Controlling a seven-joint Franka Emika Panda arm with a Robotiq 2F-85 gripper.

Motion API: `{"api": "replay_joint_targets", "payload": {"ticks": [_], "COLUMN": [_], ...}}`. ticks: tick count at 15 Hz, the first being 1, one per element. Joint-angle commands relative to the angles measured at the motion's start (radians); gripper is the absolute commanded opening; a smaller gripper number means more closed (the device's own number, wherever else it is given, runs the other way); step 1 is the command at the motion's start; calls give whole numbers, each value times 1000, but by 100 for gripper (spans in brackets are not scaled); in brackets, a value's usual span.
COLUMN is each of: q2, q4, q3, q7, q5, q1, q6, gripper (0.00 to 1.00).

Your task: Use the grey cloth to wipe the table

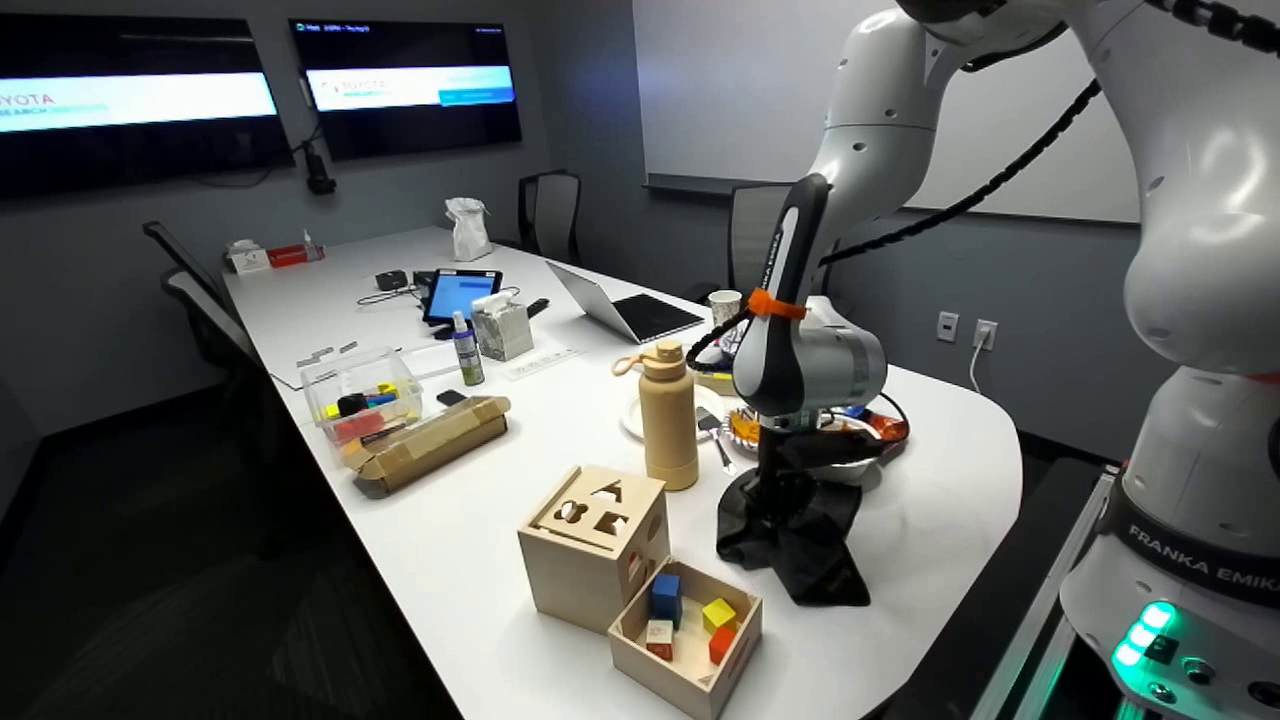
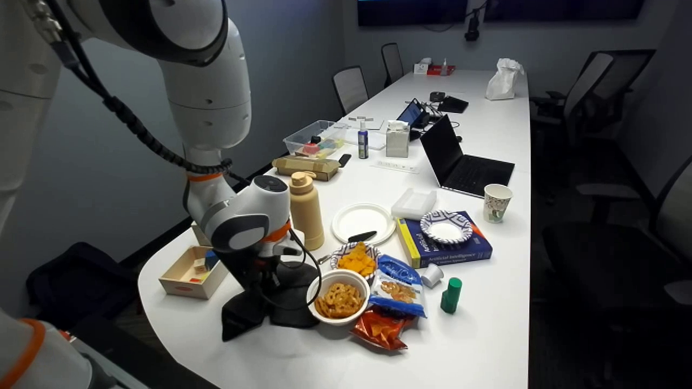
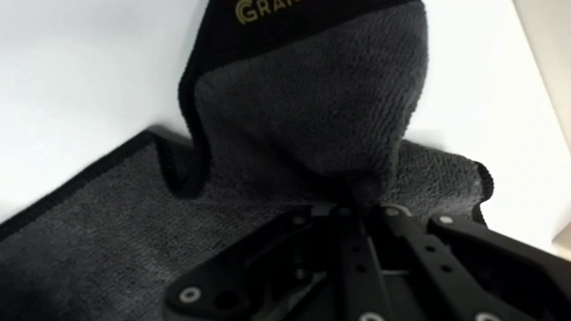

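The dark grey cloth (image 1: pixel 822 565) lies crumpled on the white table (image 1: pixel 935 520) near its rounded end. It also shows beside the pretzel bowl in an exterior view (image 2: pixel 244 314). In the wrist view the cloth (image 3: pixel 308 102) fills the middle, with a black border and gold lettering on a folded-over part. My gripper (image 3: pixel 360 203) points down with its fingers close together on a bunched fold of the cloth. In an exterior view the gripper (image 1: pixel 785 495) is low over the table, and the cloth spreads around it on the tabletop. The fingertips are hidden in the dark folds.
A wooden shape box (image 1: pixel 590 550) and an open tray of blocks (image 1: pixel 640 660) stand beside the cloth. A tan bottle (image 1: pixel 668 420) is close by. The pretzel bowl (image 2: pixel 339 297), chip bowl (image 2: pixel 357 259), snack bags (image 2: pixel 397 286) and a blue book (image 2: pixel 459 251) stand on the other side.
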Motion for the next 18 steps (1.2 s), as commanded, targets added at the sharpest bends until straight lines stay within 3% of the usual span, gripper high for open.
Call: {"api": "replay_joint_targets", "payload": {"ticks": [1, 5, 10, 12, 18], "q2": [-1, 40, 105, 124, 86], "q4": [17, 74, 114, 107, -19], "q3": [45, 64, 196, 219, 177], "q7": [12, 9, -51, -52, 21], "q5": [-16, -69, -155, -172, -144], "q1": [-48, -42, -133, -155, -155], "q6": [86, 101, 90, 73, 124], "gripper": [1, 1, 1, 1, 1]}}
